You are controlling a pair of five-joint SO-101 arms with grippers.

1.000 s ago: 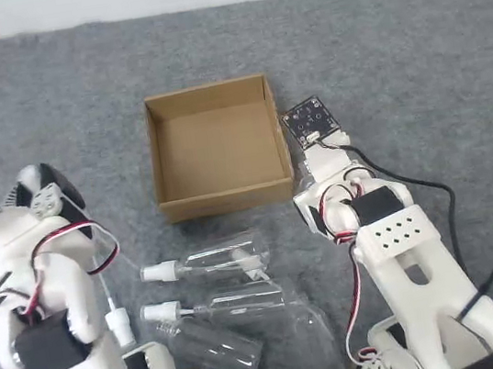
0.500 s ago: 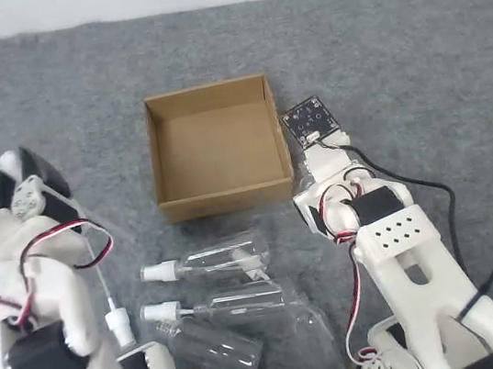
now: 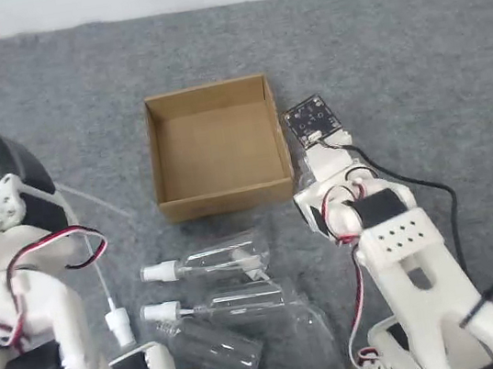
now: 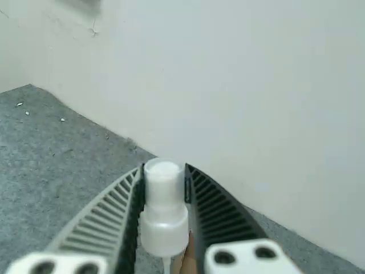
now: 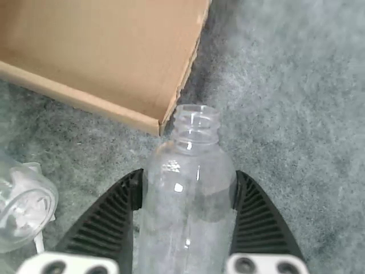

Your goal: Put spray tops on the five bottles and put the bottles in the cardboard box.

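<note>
**Both grippers loaded beside the open box**

Nearest the arms' bases, an uncapped bottle (image 3: 211,349) lies on its side on the grey carpet (image 3: 412,48). Just beyond it a second bottle (image 3: 241,303) lies on its side with a white top fitted, the nozzle end to the left. A little farther a third bottle (image 3: 213,258) lies the same way, also topped. The three lie close together between the two arms. Left of them, just beside the left arm, a loose spray top (image 3: 117,324) rests on the carpet, its thin tube running toward the far side.

On the right, the right gripper (image 5: 188,178) is clenched on a clear open-necked bottle (image 5: 190,200), one finger on each side of the body. The neck points to the far side and sits just beside the near right corner of the cardboard box (image 3: 223,203). Whether glass and cardboard touch cannot be told. The box stands open-topped on the carpet in the middle, farther off than the lying bottles.

On the far left, the left gripper (image 4: 164,169) is raised and faces the pale wall (image 4: 256,85). It grasps a white spray top (image 4: 164,220), both fingers pressed against its sides. In the high view the top's dip tube (image 3: 91,201) sticks out to the right toward the box, apart from it.
</note>
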